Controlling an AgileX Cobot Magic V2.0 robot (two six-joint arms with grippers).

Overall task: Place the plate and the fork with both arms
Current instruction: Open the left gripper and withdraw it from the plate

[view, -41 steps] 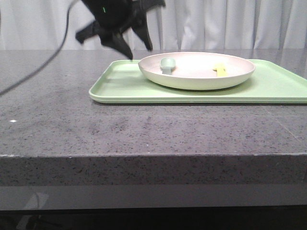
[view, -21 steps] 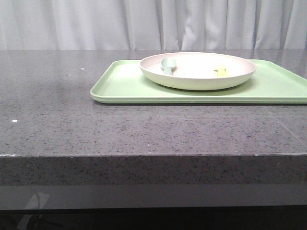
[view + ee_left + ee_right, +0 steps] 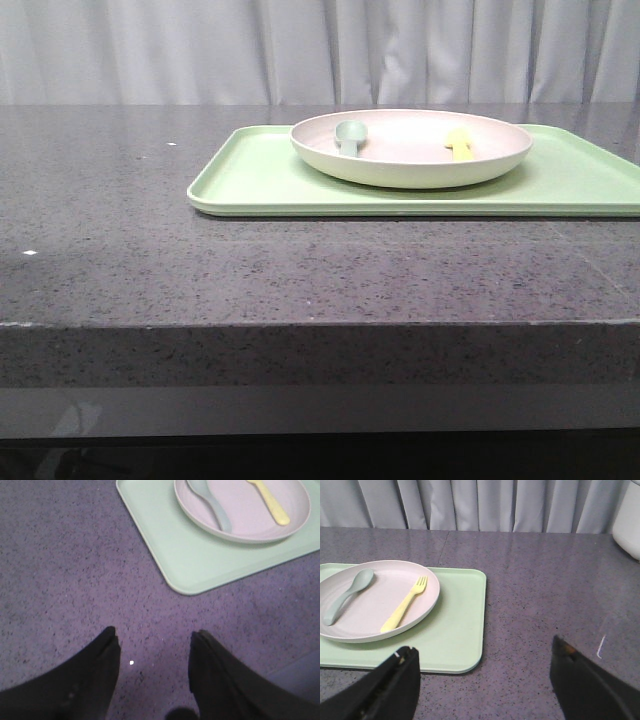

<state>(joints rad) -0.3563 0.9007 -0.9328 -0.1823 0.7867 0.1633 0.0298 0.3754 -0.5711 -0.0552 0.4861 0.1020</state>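
Both sets of jaws hang over bare desk [image 3: 120, 260] with nothing between them. The left gripper [image 3: 154, 652] has its jaws partly open, the dark speckled stone showing in the gap, along with a small white speck. The right gripper [image 3: 485, 675] stands wide open, its two black fingers [image 3: 395, 680] far apart at the edges of the right wrist view.

The plate [image 3: 411, 150] sits on the green tray [image 3: 250, 180], well ahead of both grippers and touched by neither. Seen from the left jaws, the plate [image 3: 250, 517] lies beyond them and off to one side, past the tray's [image 3: 170, 550] rounded near corner. Seen from the right jaws, the plate [image 3: 375, 605] lies ahead and off toward the other arm's side, with the tray's [image 3: 462, 625] corner just beyond one finger.

The fork [image 3: 405, 605] lies flat inside the plate, tines pointing away from the right jaws, handle reaching toward the plate's near rim. In the left wrist view the fork [image 3: 270, 502] shows on the plate's far half. In the front view only a small yellow part of the fork [image 3: 459, 142] rises above the rim.

A pale grey-green spoon [image 3: 347, 595] rests in the same plate beside the fork, apart from it, bowl end away from the right jaws. It also shows in the left wrist view [image 3: 212, 505] and the front view [image 3: 350, 134].

Grey curtains [image 3: 320, 50] hang behind the desk.
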